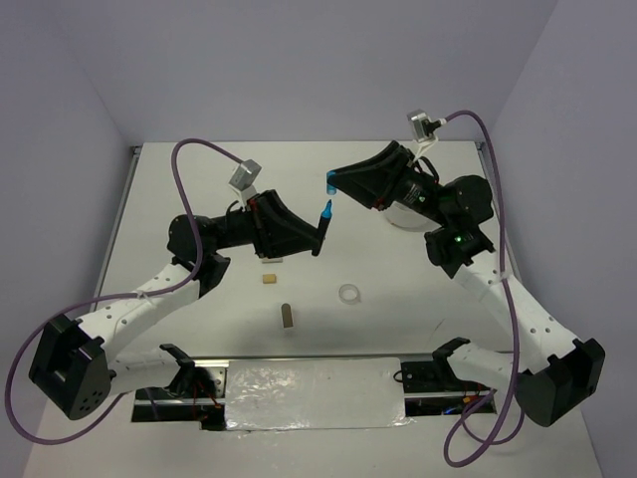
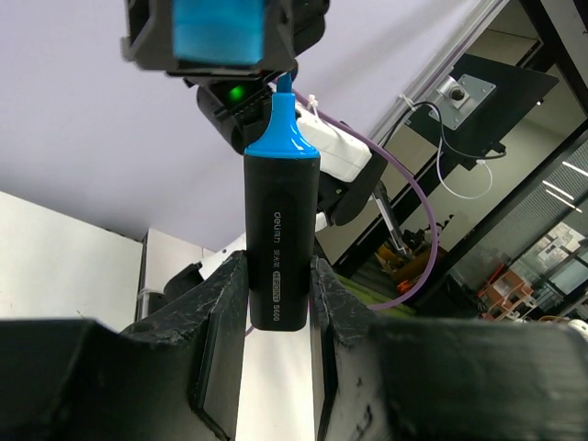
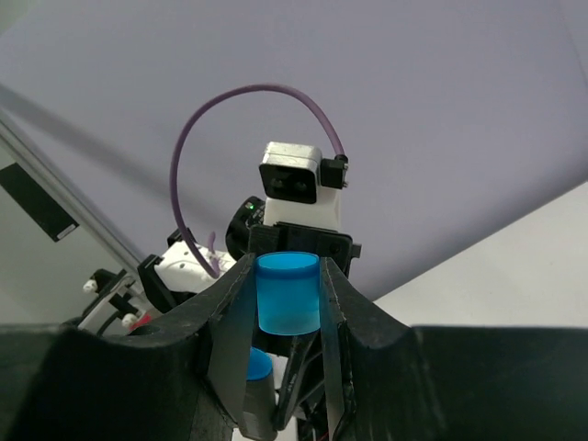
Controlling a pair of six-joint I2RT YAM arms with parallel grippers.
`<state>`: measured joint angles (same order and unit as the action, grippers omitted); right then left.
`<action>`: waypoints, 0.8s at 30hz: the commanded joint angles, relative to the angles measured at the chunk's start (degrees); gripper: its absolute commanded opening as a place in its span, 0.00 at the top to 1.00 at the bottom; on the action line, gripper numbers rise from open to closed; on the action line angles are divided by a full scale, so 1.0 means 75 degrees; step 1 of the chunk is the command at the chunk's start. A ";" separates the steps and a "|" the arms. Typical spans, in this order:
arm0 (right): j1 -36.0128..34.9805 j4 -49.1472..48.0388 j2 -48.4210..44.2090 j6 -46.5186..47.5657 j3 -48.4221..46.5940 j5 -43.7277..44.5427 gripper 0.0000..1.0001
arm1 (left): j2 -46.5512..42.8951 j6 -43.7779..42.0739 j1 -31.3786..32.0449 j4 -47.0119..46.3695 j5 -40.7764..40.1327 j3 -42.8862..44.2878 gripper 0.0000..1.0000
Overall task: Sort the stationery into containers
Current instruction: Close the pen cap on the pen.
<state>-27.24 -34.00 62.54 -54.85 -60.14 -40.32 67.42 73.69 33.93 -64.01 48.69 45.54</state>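
My left gripper [image 1: 311, 237] is shut on a black marker [image 1: 320, 231] and holds it above the table, its uncapped blue tip pointing up and to the right. In the left wrist view the marker [image 2: 280, 239] stands between the fingers. My right gripper [image 1: 335, 183] is shut on the marker's blue cap [image 1: 331, 182], just above the tip and apart from it. The cap [image 3: 288, 294] sits between the right fingers, and the marker tip [image 3: 253, 367] shows below it. The white dish [image 1: 396, 217] is mostly hidden behind the right arm.
On the table lie a small tan block [image 1: 268, 279], a grey block [image 1: 288, 317] and a clear tape ring [image 1: 349, 294], all below the raised grippers. A foil-covered strip [image 1: 314, 393] runs along the near edge between the arm bases.
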 commanded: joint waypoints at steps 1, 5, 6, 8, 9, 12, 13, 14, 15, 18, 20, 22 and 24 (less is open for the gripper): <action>-0.0047 -0.0083 -0.0358 0.0224 -0.0431 0.0289 0.77 | -0.0094 -0.0402 0.0046 -0.0303 -0.0104 0.0081 1.00; -0.0175 -0.0096 -0.0417 0.0259 -0.0454 0.0219 0.77 | -0.0247 -0.0789 0.0081 0.0353 -0.0257 0.0092 1.00; -0.0199 -0.0073 -0.0417 0.0282 -0.0442 0.0207 0.77 | -0.0282 -0.0860 0.0081 0.0482 -0.0315 0.0115 1.00; -0.0304 -0.0038 -0.0417 0.0329 -0.0361 0.0219 0.77 | -0.0317 -0.1024 0.0081 0.0693 -0.0362 0.0186 1.00; -0.0363 -0.0002 -0.0440 0.0375 -0.0302 0.0266 0.77 | -0.0317 -0.1071 0.0081 0.0729 -0.0386 0.0209 1.00; -0.0492 0.0021 -0.0464 0.0458 -0.0127 0.0359 0.77 | -0.0282 -0.1060 0.0081 0.0591 -0.0363 0.0326 1.00; -0.0527 0.0091 -0.0499 0.0562 -0.0080 0.0429 0.77 | -0.0212 -0.0944 0.0069 0.0473 -0.0351 0.0373 1.00; -0.0551 0.0127 -0.0511 0.0598 -0.0044 0.0465 0.77 | -0.0200 -0.0885 0.0081 0.0391 -0.0328 0.0397 1.00; -0.0563 0.0127 -0.0534 0.0610 0.0049 0.0477 0.77 | -0.0177 -0.0838 0.0069 0.0251 -0.0316 0.0420 1.00; -0.0563 0.0150 -0.0616 0.0680 0.0155 0.0570 0.77 | -0.0153 -0.0755 0.0069 0.0168 -0.0281 0.0455 1.00; -0.0574 0.0232 -0.0663 0.0762 0.0155 0.0617 0.76 | -0.0153 -0.0778 0.0069 0.0190 -0.0281 0.0456 1.00; -0.0563 0.0326 -0.0687 0.0867 0.0085 0.0664 0.76 | -0.0153 -0.0744 0.0081 0.0144 -0.0246 0.0444 1.00; -0.0563 0.0361 -0.0675 0.0938 -0.0020 0.0688 0.76 | -0.0153 -0.0732 0.0069 0.0144 -0.0222 0.0409 1.00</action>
<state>-31.14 -31.35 59.16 -50.00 -59.27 -36.51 66.63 67.94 34.35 -57.78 46.63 46.52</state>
